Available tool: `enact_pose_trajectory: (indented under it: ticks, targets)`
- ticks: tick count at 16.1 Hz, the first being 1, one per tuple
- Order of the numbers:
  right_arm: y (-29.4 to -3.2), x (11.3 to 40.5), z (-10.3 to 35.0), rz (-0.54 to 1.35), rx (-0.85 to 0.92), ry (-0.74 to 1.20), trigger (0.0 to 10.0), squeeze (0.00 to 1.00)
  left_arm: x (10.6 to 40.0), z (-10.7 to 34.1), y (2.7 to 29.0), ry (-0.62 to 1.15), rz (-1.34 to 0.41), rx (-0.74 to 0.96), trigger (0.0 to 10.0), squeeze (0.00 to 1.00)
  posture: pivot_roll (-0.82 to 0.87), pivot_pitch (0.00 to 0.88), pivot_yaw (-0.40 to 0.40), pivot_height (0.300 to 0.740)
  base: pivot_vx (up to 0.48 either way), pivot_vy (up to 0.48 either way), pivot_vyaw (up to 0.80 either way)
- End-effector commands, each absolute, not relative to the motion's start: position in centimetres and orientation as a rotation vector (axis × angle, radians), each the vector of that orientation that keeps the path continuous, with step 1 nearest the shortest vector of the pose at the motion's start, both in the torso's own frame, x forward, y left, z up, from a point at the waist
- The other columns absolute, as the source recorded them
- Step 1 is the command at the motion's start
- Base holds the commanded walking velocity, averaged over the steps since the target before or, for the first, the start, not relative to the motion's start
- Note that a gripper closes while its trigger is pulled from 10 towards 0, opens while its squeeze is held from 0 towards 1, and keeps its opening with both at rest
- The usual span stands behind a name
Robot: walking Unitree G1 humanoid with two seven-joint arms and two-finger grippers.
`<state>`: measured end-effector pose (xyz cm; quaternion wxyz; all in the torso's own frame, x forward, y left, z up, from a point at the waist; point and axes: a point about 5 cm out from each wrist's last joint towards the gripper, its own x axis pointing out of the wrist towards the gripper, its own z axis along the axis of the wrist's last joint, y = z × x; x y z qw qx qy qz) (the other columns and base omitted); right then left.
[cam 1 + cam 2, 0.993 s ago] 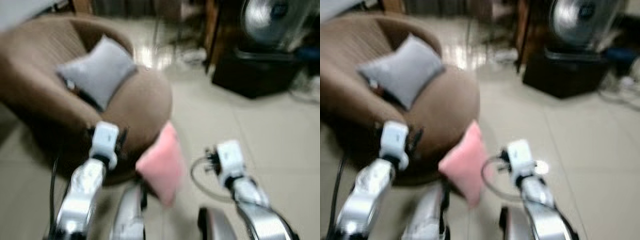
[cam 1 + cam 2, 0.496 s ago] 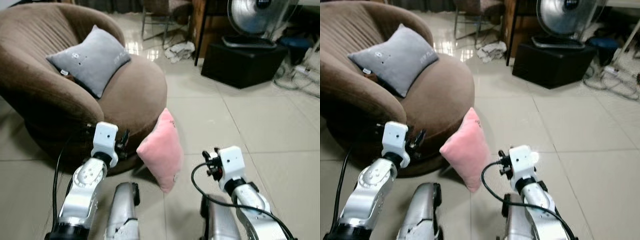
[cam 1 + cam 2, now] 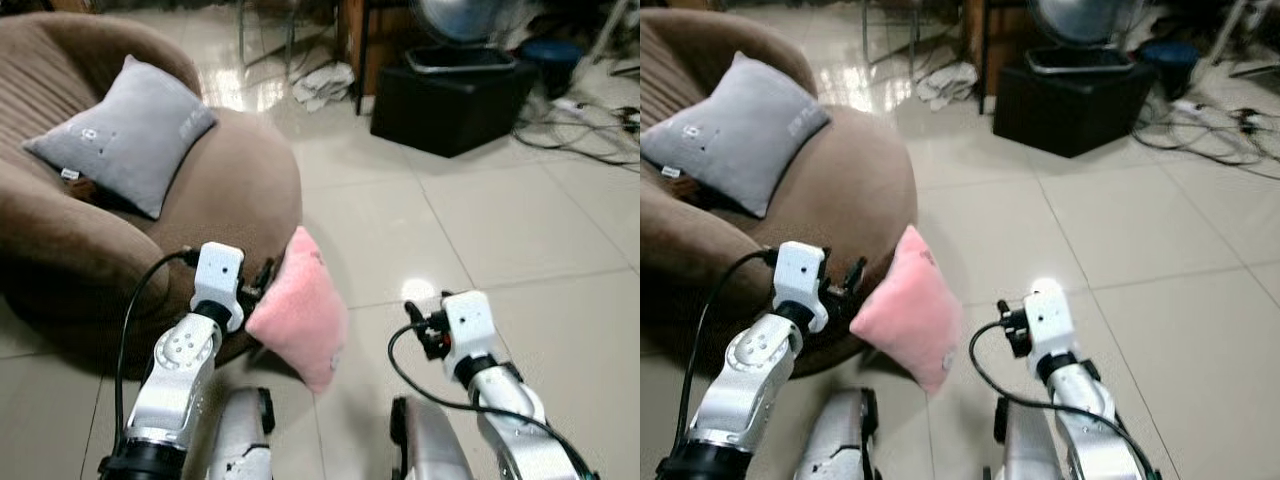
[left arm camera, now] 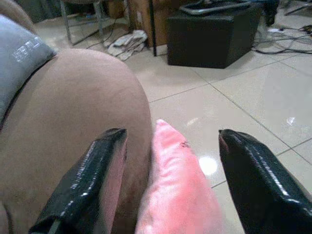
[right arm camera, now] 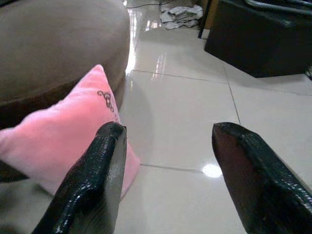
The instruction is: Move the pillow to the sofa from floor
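A pink pillow (image 3: 300, 312) stands on its edge on the tiled floor, leaning against the front of a round brown sofa (image 3: 245, 190). A grey pillow (image 3: 125, 135) lies on the sofa seat. My left gripper (image 4: 170, 135) is open, its fingers (image 3: 266, 279) at the pink pillow's upper left edge next to the sofa; in the left wrist view the pillow (image 4: 178, 190) sits in the gap between them. My right gripper (image 5: 170, 129) is open to the pillow's right, a short way off, with the pillow (image 5: 63, 136) beside its left finger.
A black box (image 3: 445, 95) with a fan on top stands at the back right. Cables (image 3: 590, 120) trail over the floor at the far right. A crumpled cloth (image 3: 320, 85) lies by chair legs behind the sofa. Bare tiles (image 3: 520, 230) spread to the right.
The camera has swung right, so the scene sits further left and is sharp after earlier blur. My left gripper is closer to the pink pillow's top edge. The pillow stays on the floor.
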<state>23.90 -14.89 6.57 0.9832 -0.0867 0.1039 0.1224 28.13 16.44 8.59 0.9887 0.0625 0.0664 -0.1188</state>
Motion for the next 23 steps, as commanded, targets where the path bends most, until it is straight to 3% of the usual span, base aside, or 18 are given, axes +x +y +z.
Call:
enact_pose_trajectory:
  ticks: [1,2,9,10,11,14,16,22,23]
  targets:
    - [-15.0,23.7,6.4,0.251,-0.177,0.211,10.0,0.61,28.4,8.7,16.6,0.126,-0.232,0.121,10.0,1.00,-0.04,0.046,0.040,0.586,0.352,0.000,-0.66]
    - [-15.0,24.0,6.2,0.256,-0.193,0.216,10.0,0.00,28.4,8.7,16.6,0.126,-0.230,0.122,10.0,1.00,-0.04,0.045,0.039,0.586,0.352,0.000,0.00]
    - [-15.3,24.5,4.9,0.287,-0.225,0.241,10.0,0.00,28.1,8.3,16.9,0.131,-0.221,0.145,10.0,1.00,-0.04,0.042,0.035,0.586,0.283,0.000,0.00]
    - [-15.3,24.2,4.7,0.300,-0.229,0.254,10.0,0.00,28.0,8.0,17.0,0.135,-0.234,0.166,10.0,0.54,-0.04,0.037,0.036,0.586,0.000,0.000,0.00]
    - [-15.2,24.1,4.6,0.302,-0.229,0.259,10.0,0.00,27.9,8.0,17.0,0.132,-0.241,0.166,10.0,0.00,-0.04,0.037,0.036,0.581,0.000,0.000,0.00]
    - [-15.0,23.8,4.5,0.316,-0.219,0.261,10.0,0.00,27.9,7.2,16.6,0.152,-0.285,0.153,10.0,0.00,-0.04,0.032,0.032,0.556,0.000,0.000,0.00]
    - [-14.6,23.5,4.4,0.342,-0.224,0.280,10.0,0.00,27.9,5.0,16.4,0.261,-0.322,0.180,10.0,0.00,-0.05,0.023,0.031,0.536,0.000,0.000,0.00]
    - [-14.0,22.4,4.3,0.426,-0.256,0.312,10.0,0.00,29.5,2.5,16.2,0.387,-0.295,0.224,10.0,0.00,-0.07,0.053,0.012,0.493,0.000,0.000,0.00]
    - [-13.2,22.2,4.5,0.495,-0.281,0.310,10.0,0.00,30.2,2.4,17.2,0.409,-0.198,0.165,10.0,1.00,-0.08,0.090,0.004,0.493,0.000,0.000,0.00]
